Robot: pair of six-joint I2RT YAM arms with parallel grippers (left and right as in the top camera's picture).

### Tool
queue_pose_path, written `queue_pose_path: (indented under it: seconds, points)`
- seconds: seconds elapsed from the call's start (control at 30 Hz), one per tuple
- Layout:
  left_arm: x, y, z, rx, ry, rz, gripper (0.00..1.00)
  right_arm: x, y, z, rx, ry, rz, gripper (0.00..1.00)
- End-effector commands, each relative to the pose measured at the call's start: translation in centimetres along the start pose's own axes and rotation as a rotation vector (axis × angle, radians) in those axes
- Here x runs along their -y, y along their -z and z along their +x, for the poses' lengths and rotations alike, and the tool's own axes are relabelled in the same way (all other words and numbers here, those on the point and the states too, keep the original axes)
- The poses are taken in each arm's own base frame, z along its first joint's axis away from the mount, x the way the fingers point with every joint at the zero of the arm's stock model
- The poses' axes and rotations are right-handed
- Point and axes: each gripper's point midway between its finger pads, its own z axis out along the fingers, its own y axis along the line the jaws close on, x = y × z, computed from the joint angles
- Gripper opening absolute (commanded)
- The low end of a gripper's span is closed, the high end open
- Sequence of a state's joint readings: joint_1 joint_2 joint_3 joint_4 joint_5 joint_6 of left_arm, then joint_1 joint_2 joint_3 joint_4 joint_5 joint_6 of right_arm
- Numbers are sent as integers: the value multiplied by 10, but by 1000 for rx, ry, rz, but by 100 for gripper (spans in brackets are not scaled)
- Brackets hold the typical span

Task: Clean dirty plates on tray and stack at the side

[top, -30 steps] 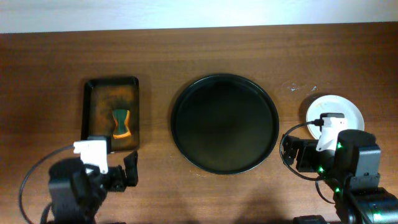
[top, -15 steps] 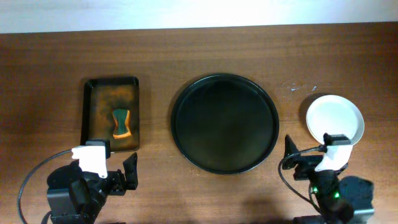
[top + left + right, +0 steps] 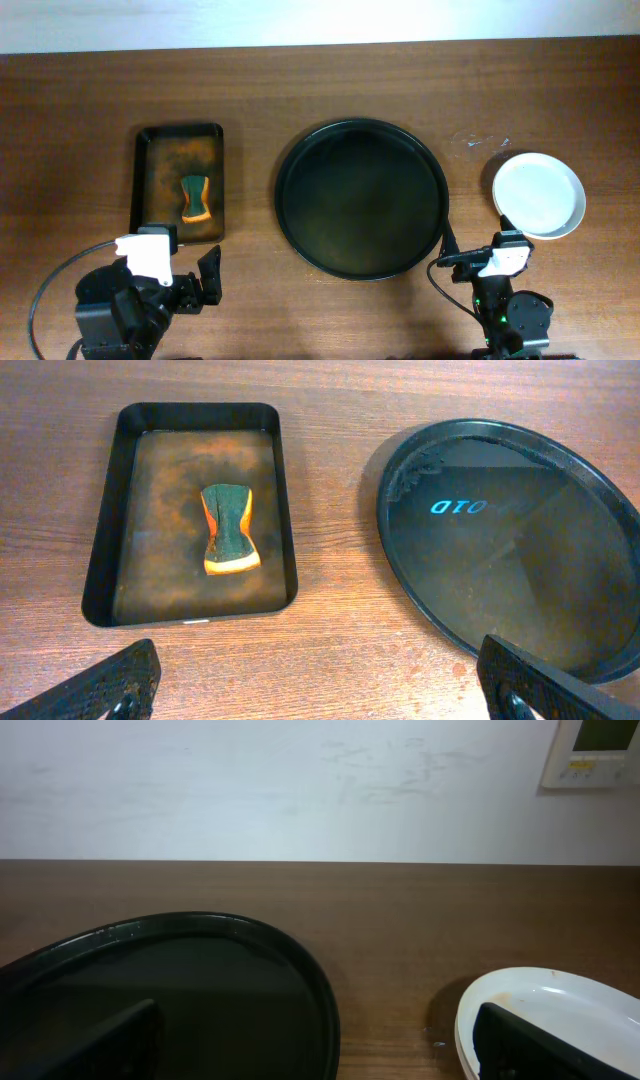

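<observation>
The round black tray (image 3: 360, 198) is sitting bare in the middle of the table (image 3: 100, 100), and no plate is lying on it. The white plates (image 3: 538, 195) are resting just to its right, on bare wood and clear of the rim. From above they are reading as one disc, so I cannot tell how many are stacked there. The right wrist view is showing the near rim, with what may be a faint orange fleck on it.

Over on the left, a small rectangular tray (image 3: 137, 180) is holding a green-and-orange sponge (image 3: 196, 198).

The left arm (image 3: 125, 305) is hanging well above the table at the near edge, its jaws standing wide and holding nothing. The right arm (image 3: 510, 305) is doing the same, near the plates but not touching them, with its jaws also spread wide and bare.

Judging by the bare tray, the job is looking finished, or very nearly so.

If a plate needs moving again, it is likely going to handle as stiff, glossy and slippery. It should be fairly light, but brittle if dropped or knocked. The rim is the only sensible hold — one finger under the lip, one on top, at the edge nearest the arm. The low profile is making that lower finger the tricky part.
</observation>
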State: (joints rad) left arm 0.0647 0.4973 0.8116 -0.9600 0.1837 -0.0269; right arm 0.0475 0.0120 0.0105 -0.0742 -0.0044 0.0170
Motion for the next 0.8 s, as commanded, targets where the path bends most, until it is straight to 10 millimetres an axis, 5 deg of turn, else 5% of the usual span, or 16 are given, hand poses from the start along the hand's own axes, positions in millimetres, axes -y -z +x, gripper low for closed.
queue_pose_path:
  seconds: [0.0,0.2,0.3,0.37,0.43,0.6,0.77]
  points:
    - [0,0,1,0,-3,1,99,-3,0,2,-3,10,-14,98]
    - [0,0,1,0,-3,1,99,-3,0,2,-3,10,-14,99]
    - [-5,-1,18,34,-47,-35,99,-3,0,2,-3,10,-14,99]
    - [-7,-33,42,152,-73,-17,99,-3,0,2,-3,10,-14,99]
    - [-8,-49,45,239,-85,-3,99,-3,0,2,-3,10,-14,99]
    - [-10,-66,11,625,-126,2,99,-3,0,2,-3,10,-14,99]
    - [-18,-77,25,566,-137,-45,99,-3,0,2,-3,10,-14,99]
